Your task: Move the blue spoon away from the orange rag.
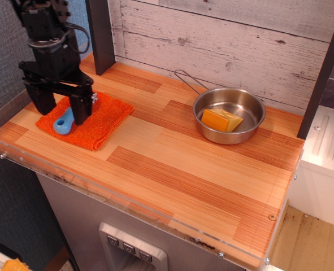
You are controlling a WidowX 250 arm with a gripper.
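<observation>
While the gripper [62,108] is held with its jaws spread wide at the left of the frame, the blue spoon [63,122] is seen between them, lying on the orange rag [102,121]. A steel pan [229,116] containing a yellow-orange wedge [221,119] is seen at right.

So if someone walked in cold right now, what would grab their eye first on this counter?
Probably the black hand, open at the far left, its fingers straddling the blue spoon that lies on the orange rag; only the spoon's handle shows. Next, the steel pan near the back wall on the right, with a yellow-orange wedge inside it.
</observation>
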